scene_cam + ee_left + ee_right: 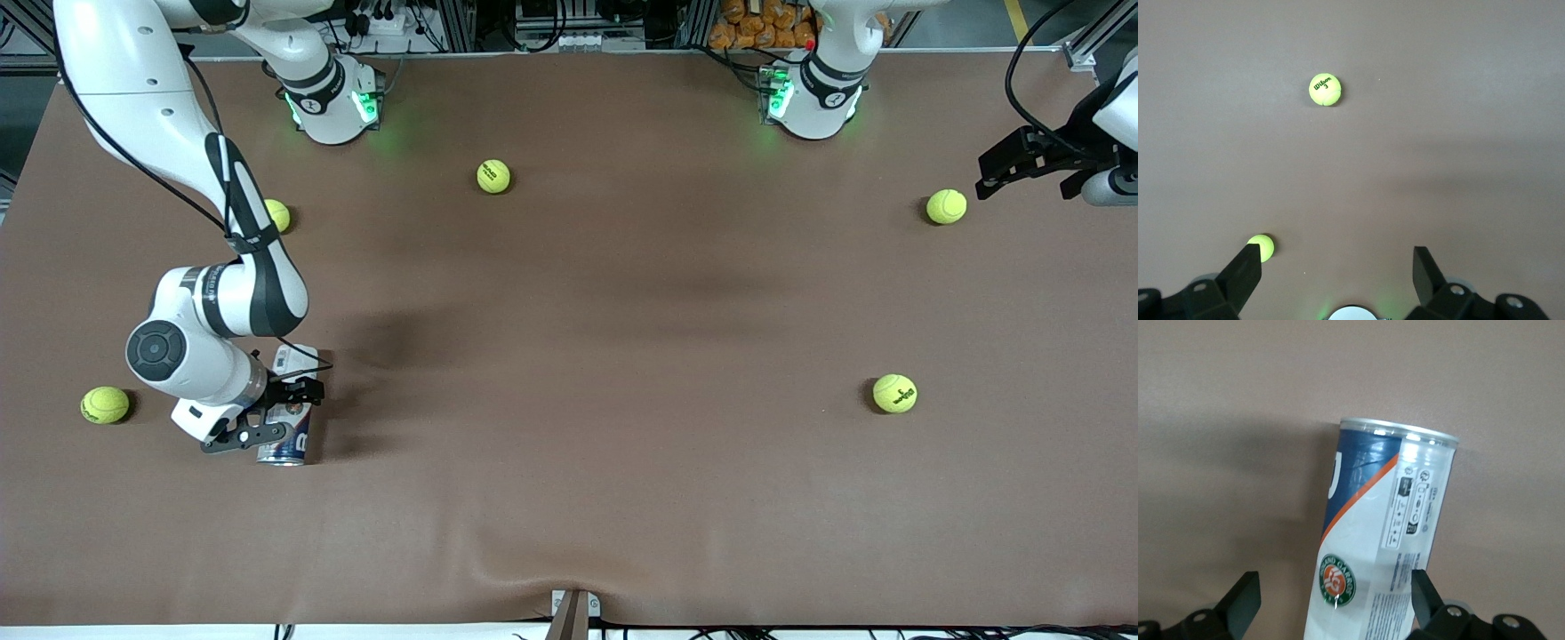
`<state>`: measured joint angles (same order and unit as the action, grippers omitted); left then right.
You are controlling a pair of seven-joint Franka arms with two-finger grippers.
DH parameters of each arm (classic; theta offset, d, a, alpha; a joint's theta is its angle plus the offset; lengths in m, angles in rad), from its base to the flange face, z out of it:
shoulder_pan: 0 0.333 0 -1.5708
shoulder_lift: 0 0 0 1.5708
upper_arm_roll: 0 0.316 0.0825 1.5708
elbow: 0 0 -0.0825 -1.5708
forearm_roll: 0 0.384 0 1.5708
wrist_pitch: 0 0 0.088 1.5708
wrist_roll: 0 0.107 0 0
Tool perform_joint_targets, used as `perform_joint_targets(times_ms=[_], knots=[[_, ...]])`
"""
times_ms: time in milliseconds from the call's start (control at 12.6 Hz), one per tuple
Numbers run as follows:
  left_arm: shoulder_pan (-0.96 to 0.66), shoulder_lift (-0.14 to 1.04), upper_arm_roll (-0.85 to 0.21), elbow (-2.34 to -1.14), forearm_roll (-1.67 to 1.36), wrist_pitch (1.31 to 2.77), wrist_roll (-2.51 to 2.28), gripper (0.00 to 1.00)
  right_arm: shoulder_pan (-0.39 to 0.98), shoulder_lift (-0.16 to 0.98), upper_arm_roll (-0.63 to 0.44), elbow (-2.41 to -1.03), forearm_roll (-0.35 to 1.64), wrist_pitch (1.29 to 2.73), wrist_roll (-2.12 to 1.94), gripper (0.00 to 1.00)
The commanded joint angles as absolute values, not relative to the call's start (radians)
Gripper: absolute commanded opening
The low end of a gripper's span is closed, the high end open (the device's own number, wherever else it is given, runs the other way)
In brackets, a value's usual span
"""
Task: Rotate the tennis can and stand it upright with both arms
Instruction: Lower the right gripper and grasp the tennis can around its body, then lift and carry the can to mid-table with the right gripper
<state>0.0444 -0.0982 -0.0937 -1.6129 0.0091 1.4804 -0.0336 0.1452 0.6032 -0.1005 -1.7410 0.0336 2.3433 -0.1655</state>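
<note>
Tennis can (pixel 286 425): lying flat, toward the right arm's end. Right gripper (pixel 283 411): straddling it, fingers wide, not yet clamped. Left gripper (pixel 1013 165): waiting open, empty, at 3 o'clock. Next, likely: closing, then tilting upright.

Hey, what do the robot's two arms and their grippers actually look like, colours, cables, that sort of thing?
Both arms are glossy white with rounded jointed segments, black bands at the joints, and bases lit green. A thin black cable loops along the right arm; another hangs by the left arm. The right gripper and left gripper are black, each with two flat wedge-shaped fingers.
</note>
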Motion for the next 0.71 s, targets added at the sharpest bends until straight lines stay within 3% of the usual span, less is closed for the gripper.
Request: perform_joint_targets(times_ms=[0,636], knots=[[0.054,-0.091,-0.097,-1.598,-0.003,1.473,-0.014,1.00,0.126,0.638,-0.095,-1.727,0.041,2.368,-0.213,1.00],[0.054,-0.081,-0.097,-1.598,-0.003,1.474,-0.014,1.00,0.104,0.675,-0.094,-1.724,0.044,2.367,-0.267,1.00]])
